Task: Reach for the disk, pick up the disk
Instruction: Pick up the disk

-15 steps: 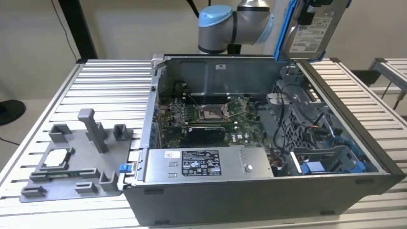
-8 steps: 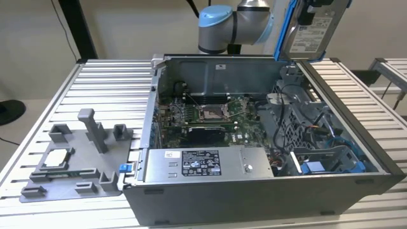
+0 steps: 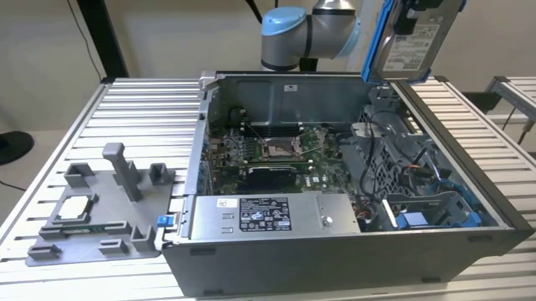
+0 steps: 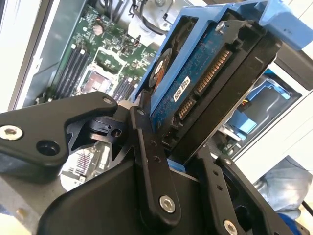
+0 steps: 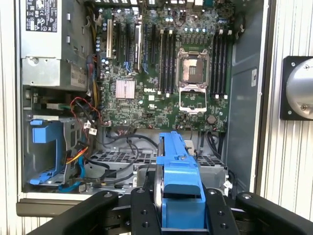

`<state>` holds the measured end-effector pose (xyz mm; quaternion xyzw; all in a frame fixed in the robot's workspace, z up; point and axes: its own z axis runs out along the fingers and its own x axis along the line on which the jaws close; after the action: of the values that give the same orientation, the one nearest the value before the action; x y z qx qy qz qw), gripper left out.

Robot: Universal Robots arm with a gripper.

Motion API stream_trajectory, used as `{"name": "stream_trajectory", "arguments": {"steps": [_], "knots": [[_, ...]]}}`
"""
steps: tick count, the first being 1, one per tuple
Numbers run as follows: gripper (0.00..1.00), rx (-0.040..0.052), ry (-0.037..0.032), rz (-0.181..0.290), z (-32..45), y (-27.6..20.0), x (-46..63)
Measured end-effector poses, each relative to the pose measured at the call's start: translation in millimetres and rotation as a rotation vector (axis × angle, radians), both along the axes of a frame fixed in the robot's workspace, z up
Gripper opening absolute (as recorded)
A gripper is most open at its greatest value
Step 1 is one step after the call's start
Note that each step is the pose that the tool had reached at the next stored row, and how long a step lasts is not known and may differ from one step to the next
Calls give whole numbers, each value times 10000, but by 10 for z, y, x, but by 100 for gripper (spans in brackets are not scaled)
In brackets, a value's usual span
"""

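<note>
- Holding the disk (image 3: 416, 39) edge-up in the air, the gripper (image 4: 168, 142) has it well above the open computer case (image 3: 335, 251), over the case's far corner on the exterior view's right.
- In the second wrist view the fingers (image 4: 146, 147) are clenched on the disk from both sides: one black link presses the blue bracket (image 4: 171, 88) on the side toward the motherboard, the other bears on the dark face opposite.
- In that view the disk's circuit-board underside and its row of connector contacts face the camera; the blue bracket wraps the upper end.
- In the first wrist view the disk (image 5: 180, 181) stands upright between the black finger links, with the motherboard (image 5: 166, 73) spread out beneath it inside the case.
- By these pictures, reaching and grasping are both done, and the lift looks done too: nothing of the case touches the disk.
- Inside the case, a blue drive cage (image 3: 435, 216) sits at the near corner on the exterior view's right; I cannot tell whether the disk came from it.
- The grey power supply box (image 3: 272, 216) with its black-and-white sticker lies along the case's near wall, untouched.
- Beside the case, on the exterior view's left, a grey fixture tray (image 3: 100, 207) rests on the slatted surface (image 3: 142, 106), carrying a small square silver chip (image 3: 75, 205).
- The grip looks firm; no tilt or slip shows.
</note>
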<state>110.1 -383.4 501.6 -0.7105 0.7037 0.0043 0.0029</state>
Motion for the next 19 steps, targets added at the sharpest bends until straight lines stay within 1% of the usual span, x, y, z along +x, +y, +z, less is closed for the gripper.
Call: {"name": "stream_trajectory", "arguments": {"steps": [19], "knots": [[0, -1, 2, 0, -1, -200, 0]]}}
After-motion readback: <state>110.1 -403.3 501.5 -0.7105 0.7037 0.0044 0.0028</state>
